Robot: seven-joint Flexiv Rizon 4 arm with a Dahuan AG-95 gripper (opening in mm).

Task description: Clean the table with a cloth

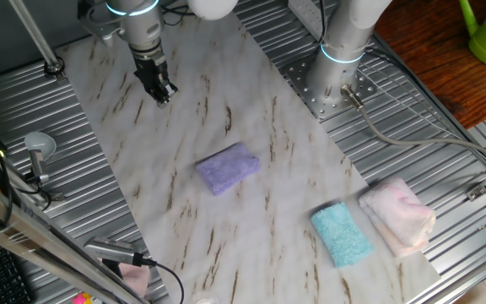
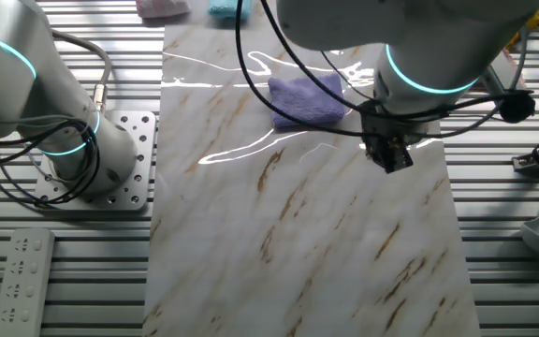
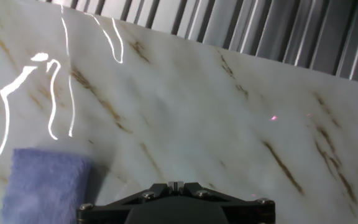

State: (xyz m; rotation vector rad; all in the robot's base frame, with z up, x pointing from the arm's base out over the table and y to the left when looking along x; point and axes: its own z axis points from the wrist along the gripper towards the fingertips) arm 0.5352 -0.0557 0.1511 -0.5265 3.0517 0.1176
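Note:
The lavender-purple cloth point(image 1: 227, 167) lies folded near the middle of the white marble-look table point(image 1: 184, 110). It also shows in the other fixed view point(image 2: 307, 98) and at the lower left of the hand view point(image 3: 42, 183). My gripper point(image 1: 160, 91) hangs above the far end of the table point(image 2: 326, 234), apart from the cloth and holding nothing. In the other fixed view the gripper point(image 2: 396, 159) is just to the right of the cloth. In the hand view the gripper point(image 3: 176, 185) has its fingertips pressed together over bare table point(image 3: 197, 112).
A teal folded cloth point(image 1: 342, 235) and a pale pink folded cloth point(image 1: 399, 215) lie at the table's near right end. A second arm's base point(image 1: 336, 76) stands on the ribbed metal surface point(image 1: 412, 127) beside the table. A power strip lies on the metal.

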